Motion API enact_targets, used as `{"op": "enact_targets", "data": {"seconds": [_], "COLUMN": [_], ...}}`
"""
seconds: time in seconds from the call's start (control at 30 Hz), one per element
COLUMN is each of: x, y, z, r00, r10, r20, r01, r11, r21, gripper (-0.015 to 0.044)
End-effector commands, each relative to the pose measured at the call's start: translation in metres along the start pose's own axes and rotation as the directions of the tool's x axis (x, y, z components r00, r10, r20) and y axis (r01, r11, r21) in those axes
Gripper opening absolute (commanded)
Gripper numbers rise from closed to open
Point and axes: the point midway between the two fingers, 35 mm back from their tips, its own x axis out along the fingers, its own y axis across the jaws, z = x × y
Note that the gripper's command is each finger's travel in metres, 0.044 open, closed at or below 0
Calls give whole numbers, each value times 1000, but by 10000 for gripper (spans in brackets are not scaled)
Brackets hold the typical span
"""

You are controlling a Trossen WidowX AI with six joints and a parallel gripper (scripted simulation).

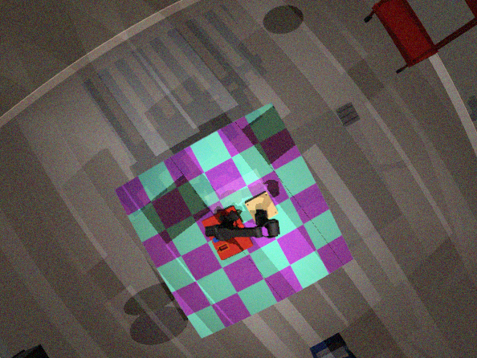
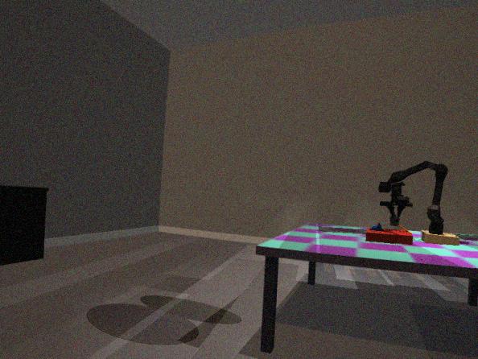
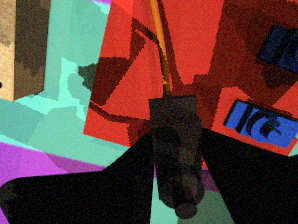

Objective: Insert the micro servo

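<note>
Servo pinched over the deck: lift cleanly, then line up ears and cable

The end effector (image 1: 230, 217) (image 2: 394, 220) (image 3: 174, 137) is closed on the loose micro servo (image 2: 394, 223) (image 3: 175, 117), its dark body squeezed between the two fingers. The output shaft end appears to point up, but the mounting ears are hard to make out. The orange cable (image 3: 159, 30) leaves the body and runs away over the red deck (image 1: 238, 250) (image 2: 389, 237) (image 3: 187, 60). The servo is at or just above the deck; contact underneath cannot be told.

Farther out, two blue servos (image 3: 265, 125) sit to one side in the wrist view. A small outlined opening (image 1: 222, 247), probably the marked pocket, lies toward another part of the deck. Beyond stand the tan base block (image 1: 262, 204) (image 2: 450, 240) (image 3: 7, 50) and the checkered desk (image 1: 210, 150) (image 2: 282, 241) (image 3: 30, 160).

The step in hand looks like the pick-up. Raise straight up, keeping the body upright, until body and cable clear the blue servos. Over the pocket, turn the wrist so the cable faces the side notch before descending. Lower slowly; a tilt could catch an ear on the rim or trap the cable. Release only once both ears lie flat, then withdraw vertically.
</note>
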Motion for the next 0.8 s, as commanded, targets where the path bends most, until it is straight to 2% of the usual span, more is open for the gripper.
{"op": "enact_targets", "data": {"seconds": [0.0,0.27,0.77], "x": [-2,-2,-2], "y": [-7,-18,-45], "z": [1,8,66], "r00": [1000,1000,1000], "r10": [-5,-6,-8], "r20": [1,1,6], "r01": [5,6,8], "r11": [1000,1000,1000], "r21": [-1,-1,-1], "gripper": [0,0,0]}}
